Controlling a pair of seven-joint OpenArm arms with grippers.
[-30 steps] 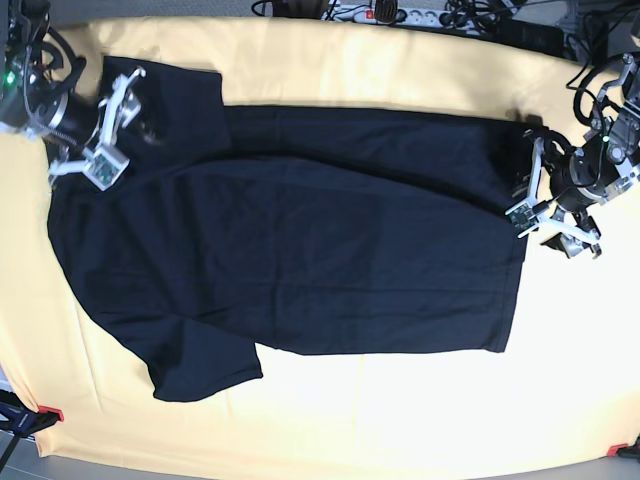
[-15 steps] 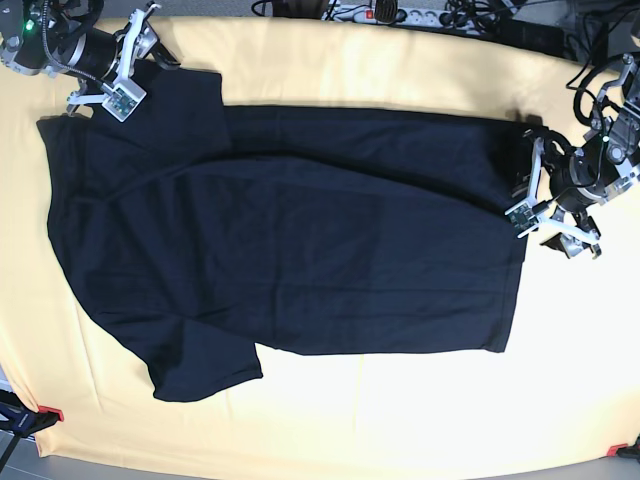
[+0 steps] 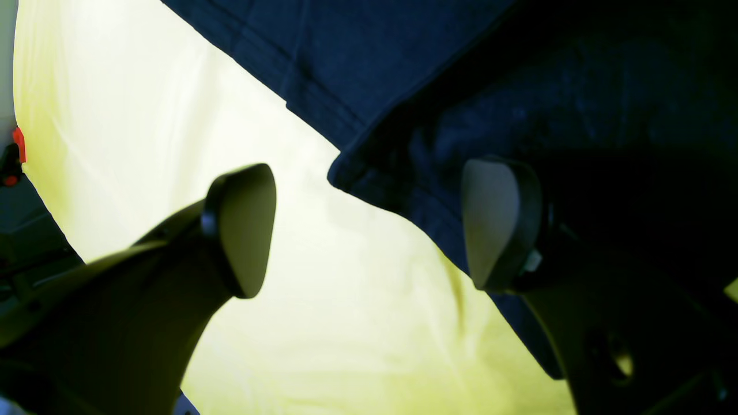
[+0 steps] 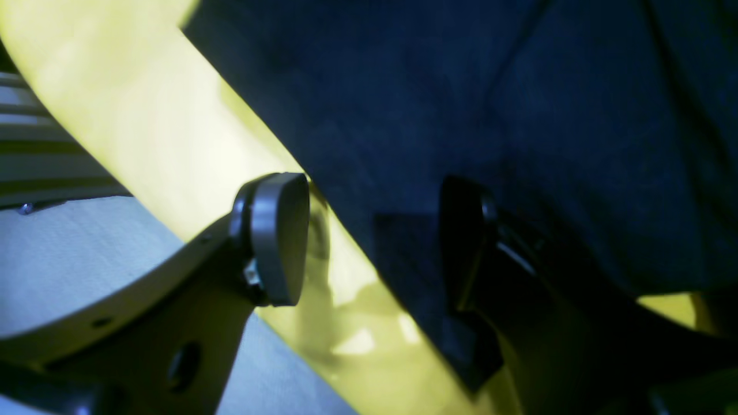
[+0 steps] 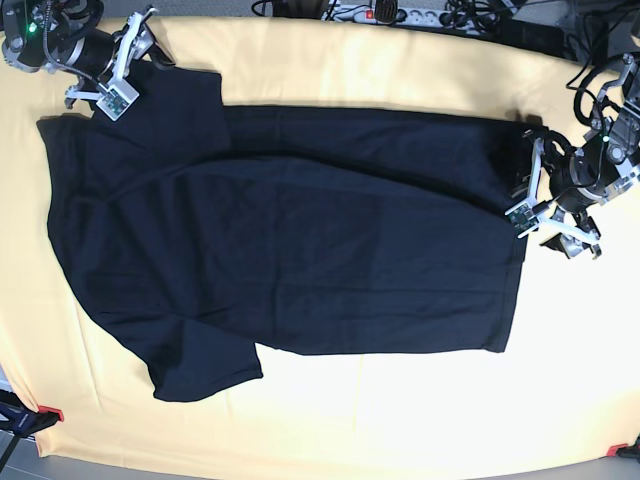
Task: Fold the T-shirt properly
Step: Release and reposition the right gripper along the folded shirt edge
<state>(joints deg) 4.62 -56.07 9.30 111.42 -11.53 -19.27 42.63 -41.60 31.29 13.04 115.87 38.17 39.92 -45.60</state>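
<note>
Your right gripper has retreated to the plain black cotton T-shirt's far sleeve; both grippers gape, holding nothing

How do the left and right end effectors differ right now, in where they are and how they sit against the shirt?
The left end effector sits at the shirt's hem end; the right end effector is at the sleeve end. In the left wrist view the shirt's folded hem corner juts between the fingers; in the right wrist view a straight cloth edge runs through the gap. Both are open, gripping nothing.
</note>
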